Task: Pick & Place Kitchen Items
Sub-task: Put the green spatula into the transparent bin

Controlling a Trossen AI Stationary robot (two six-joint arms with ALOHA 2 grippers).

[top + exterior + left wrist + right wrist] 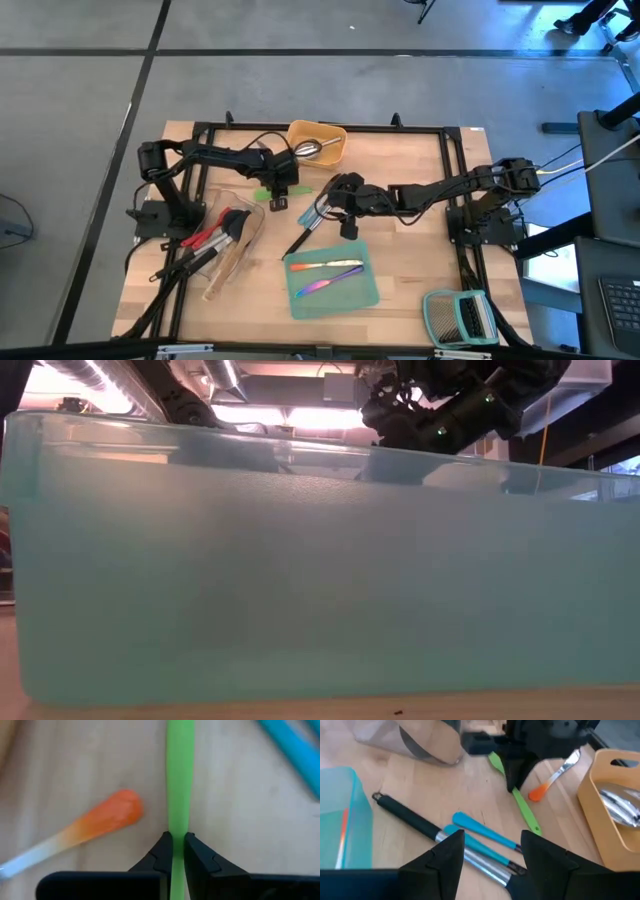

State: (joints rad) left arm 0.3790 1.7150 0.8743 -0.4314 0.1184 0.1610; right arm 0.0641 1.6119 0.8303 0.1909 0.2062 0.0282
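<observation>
My left gripper (279, 192) is shut on a green utensil (179, 775), which lies on the wooden table just near of the yellow tray (330, 152); the right wrist view shows it too (520, 805). My right gripper (490, 852) is open, its fingers standing on either side of two blue-handled tools (480, 840) at mid table (315, 212). A black-handled tool (407, 817) lies beside them. An orange-handled knife (102, 820) lies next to the green utensil. My left gripper pinches the green utensil's thin handle (177, 827) between its two fingertips, about midway along it. The fingers come from above, pointing down, and lie across the handle. The utensil lies flat along the table.
The yellow tray holds a steel scoop (310, 149). A clear tray (225, 235) at the left holds red and black tools and a wooden spoon. A teal tray (365, 290) near the front holds two pieces of cutlery and fills the low view (320, 580). A green-framed rack (458, 316) stands front right.
</observation>
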